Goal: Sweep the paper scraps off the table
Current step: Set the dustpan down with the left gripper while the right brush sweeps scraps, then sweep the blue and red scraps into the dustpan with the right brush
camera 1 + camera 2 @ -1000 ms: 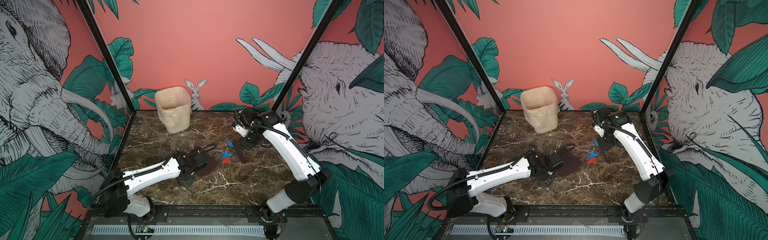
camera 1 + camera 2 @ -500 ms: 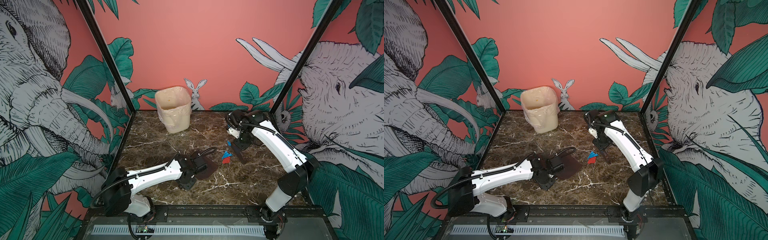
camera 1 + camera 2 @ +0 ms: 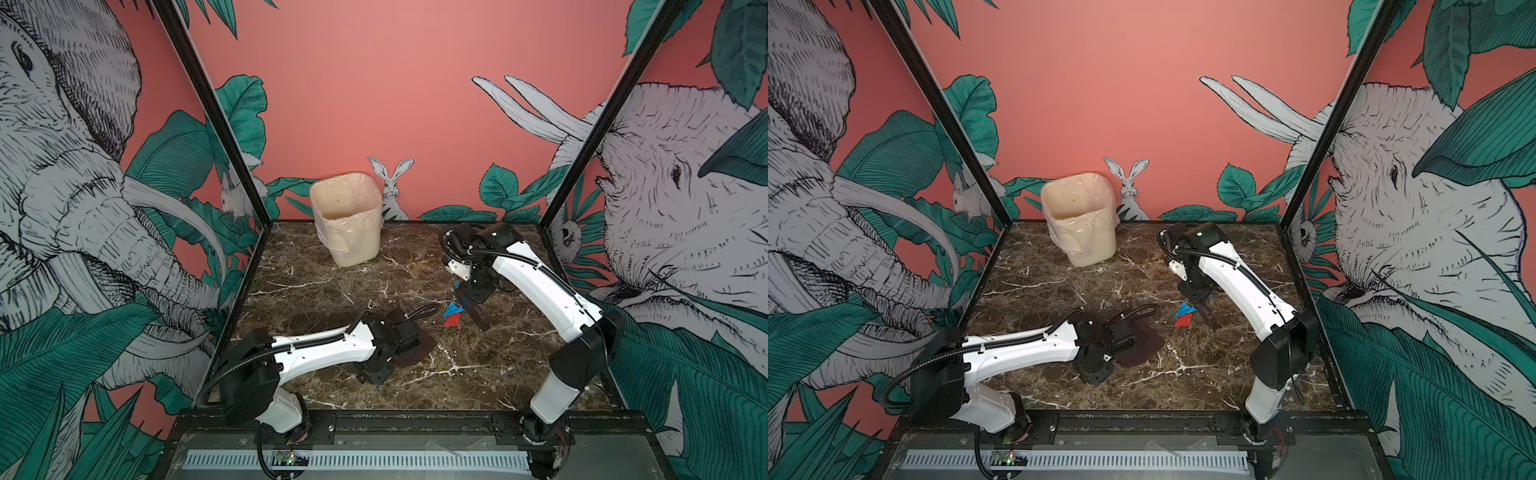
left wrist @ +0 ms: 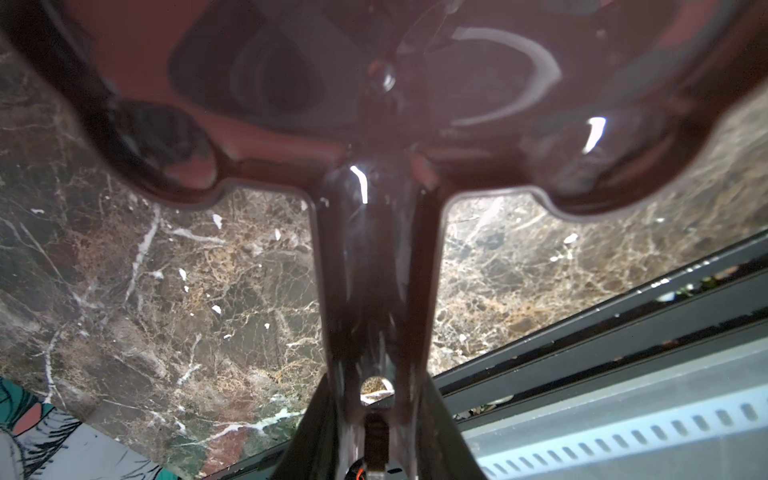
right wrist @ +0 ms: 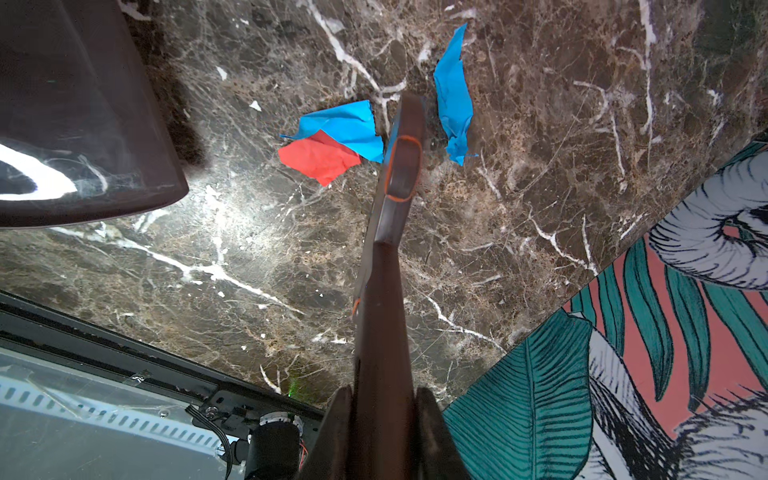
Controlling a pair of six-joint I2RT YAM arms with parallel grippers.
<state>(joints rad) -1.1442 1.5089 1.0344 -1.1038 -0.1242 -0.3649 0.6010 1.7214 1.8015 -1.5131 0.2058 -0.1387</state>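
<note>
On the dark marble table [image 3: 332, 291] lie paper scraps: a blue one [image 5: 345, 126] overlapping a red one [image 5: 320, 158], and a second blue strip [image 5: 453, 104]. In both top views the blue [image 3: 453, 308] and red [image 3: 1183, 321] pair shows mid-table. My right gripper [image 5: 380, 407] is shut on a dark brown brush [image 5: 399, 166], whose head stands between the pair and the strip. My left gripper [image 4: 376, 415] is shut on the handle of a glossy brown dustpan [image 4: 374, 104], which is held just above the table [image 3: 419, 345] left of the scraps.
A cream plastic-lined bin [image 3: 349, 224] stands at the back of the table, left of centre. A black frame [image 3: 415, 415] edges the front, and patterned walls close the sides. The dustpan's lip [image 5: 83, 104] lies a short way from the red scrap.
My right arm has swung left, bringing the brush closer in beside the scraps. The dustpan in my left gripper has come down slightly towards the table. The scraps have barely moved.
</note>
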